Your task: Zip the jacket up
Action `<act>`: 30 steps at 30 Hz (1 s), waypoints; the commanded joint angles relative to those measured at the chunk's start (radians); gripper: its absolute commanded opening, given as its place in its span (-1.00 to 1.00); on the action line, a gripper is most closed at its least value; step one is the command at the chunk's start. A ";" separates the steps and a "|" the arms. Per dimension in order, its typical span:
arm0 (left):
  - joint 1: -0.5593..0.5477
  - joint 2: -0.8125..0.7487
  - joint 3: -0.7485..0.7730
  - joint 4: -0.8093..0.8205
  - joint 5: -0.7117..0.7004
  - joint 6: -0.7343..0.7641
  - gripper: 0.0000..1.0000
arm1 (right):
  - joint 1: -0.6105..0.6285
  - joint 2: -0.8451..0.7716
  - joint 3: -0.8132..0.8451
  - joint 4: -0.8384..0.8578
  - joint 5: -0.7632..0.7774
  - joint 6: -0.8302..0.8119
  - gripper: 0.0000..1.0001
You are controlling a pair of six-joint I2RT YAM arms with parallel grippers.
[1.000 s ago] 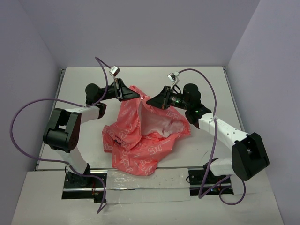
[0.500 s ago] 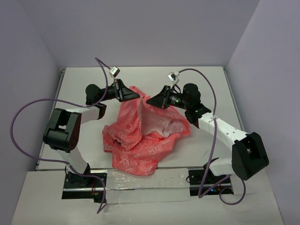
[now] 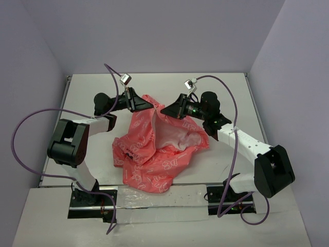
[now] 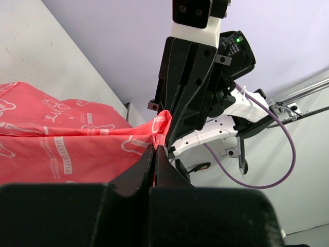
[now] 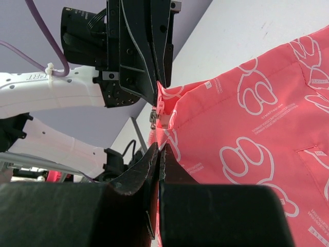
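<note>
Left gripper (image 3: 152, 107) and right gripper (image 3: 163, 110), almost tip to tip, each pressed together on the far edge of the jacket (image 3: 154, 154). It lies mid-table (image 3: 226, 92), front open. Step: probably gathering the zip ends; next, mating them squarely.

No change can be made out between the earlier top views and now. The left end effector (image 3: 153, 107) and right end effector (image 3: 162, 110) sit in the same spots at the far edge of the jacket (image 3: 154, 149), and its folds look identical.
</note>
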 commanded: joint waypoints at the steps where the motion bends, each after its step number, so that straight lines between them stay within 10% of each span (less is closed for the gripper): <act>1: -0.013 -0.052 -0.007 0.153 -0.008 0.081 -1.00 | -0.002 -0.024 0.043 0.064 0.022 0.025 -1.00; 30: -0.052 -0.136 -0.062 -0.031 -0.091 0.221 -1.00 | -0.001 -0.085 -0.012 0.184 0.181 0.116 -1.00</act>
